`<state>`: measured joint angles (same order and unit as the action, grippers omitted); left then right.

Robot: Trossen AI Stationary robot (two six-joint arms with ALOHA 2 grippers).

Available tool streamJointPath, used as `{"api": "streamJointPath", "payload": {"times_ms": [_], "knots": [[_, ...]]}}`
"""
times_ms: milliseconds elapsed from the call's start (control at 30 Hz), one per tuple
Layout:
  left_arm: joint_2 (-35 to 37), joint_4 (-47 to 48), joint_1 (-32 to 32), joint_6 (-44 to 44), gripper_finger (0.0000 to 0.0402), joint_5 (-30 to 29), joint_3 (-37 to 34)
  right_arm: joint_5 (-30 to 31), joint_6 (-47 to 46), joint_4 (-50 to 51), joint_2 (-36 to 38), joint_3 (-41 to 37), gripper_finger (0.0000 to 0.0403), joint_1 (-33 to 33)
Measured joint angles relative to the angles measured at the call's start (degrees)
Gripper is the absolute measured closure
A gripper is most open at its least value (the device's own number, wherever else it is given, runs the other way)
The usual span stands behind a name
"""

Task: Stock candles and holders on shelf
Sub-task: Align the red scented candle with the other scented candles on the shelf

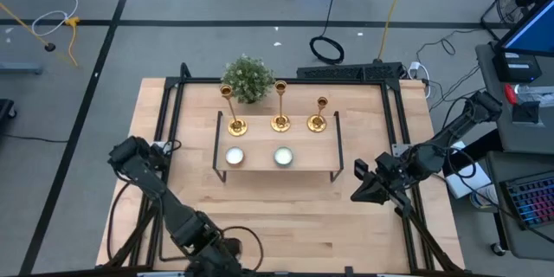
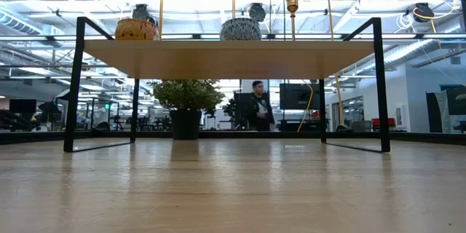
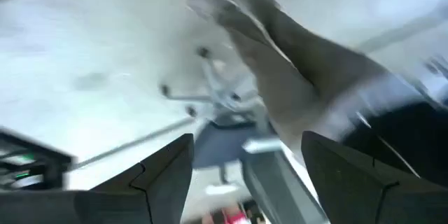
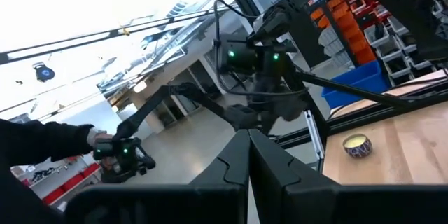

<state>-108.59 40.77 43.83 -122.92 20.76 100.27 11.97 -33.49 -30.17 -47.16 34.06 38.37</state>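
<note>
Risk: 3rd candle sits on the desk near its edge below the left arm, not on the shelf, so with your left claw wide and empty and right claw shut, an off-centre reach could shove it overboard.

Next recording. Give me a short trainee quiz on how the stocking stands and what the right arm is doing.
1. True or false: all three holders stand on the shelf.
2. How many candles sit on the shelf? A: one. B: two. C: three.
3. Fill in the blank: the right gripper, off to the shelf's right side, has its jaws ____.

Key: 1 true; 2 B; 3 shut.
</note>
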Motion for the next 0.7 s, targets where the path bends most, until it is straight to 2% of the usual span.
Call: {"api": "streamJointPath", "payload": {"times_ms": [233,333,500,700], "knots": [[1.0,18.1,2.0,-7.0,0.0132,-7.5,0.0,1.9,-0.2,0.2,0.0,0.0,0.0403,0.0],[0.9,24.3,3.8,-12.0,0.0124,-8.4,0.0,1.9,-0.1,0.3,-0.2,0.0,0.0403,0.0],[0.9,30.9,6.4,-18.1,0.0081,-13.2,0.0,3.4,-0.1,0.4,-0.3,0.0,0.0403,0.0],[0.9,37.6,6.5,-18.7,0.003,-13.6,0.0,4.7,-0.1,0.4,-0.3,0.0,0.0403,0.0]]}}
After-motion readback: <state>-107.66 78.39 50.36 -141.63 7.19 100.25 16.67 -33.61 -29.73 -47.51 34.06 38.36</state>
